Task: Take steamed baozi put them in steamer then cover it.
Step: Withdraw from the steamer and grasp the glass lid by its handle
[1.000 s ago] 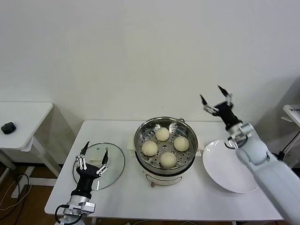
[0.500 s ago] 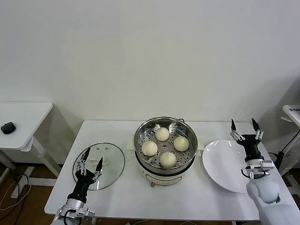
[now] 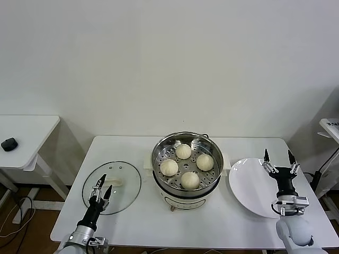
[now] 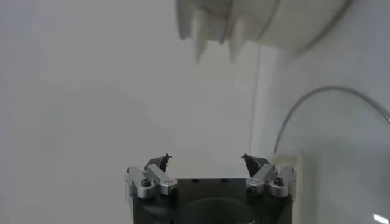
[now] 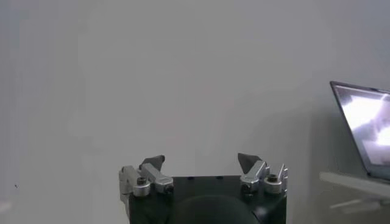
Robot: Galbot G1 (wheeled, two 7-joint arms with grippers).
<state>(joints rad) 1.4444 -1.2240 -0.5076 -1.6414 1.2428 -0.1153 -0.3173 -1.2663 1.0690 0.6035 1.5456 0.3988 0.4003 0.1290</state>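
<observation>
Baozi (image 3: 183, 151) — four (uncovered) in steamer (image 3: 159, 150)

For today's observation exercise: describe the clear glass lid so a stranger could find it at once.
On the white table, look to the robot's left of the shiny steel steamer. The round glass lid lies flat there; unlike the empty white plate opposite, it is see-through, with a cream handle.

wall: plain white painted wall (image 3: 159, 63) at 12 o'clock, evenly lit | centre: white rectangular worktable (image 3: 132, 222) | 9 o'clock: smaller white side table (image 3: 26, 127) bearing a small black object (image 3: 9, 144) | 8 o'clock: cables on brown floor (image 3: 10, 211)
</observation>
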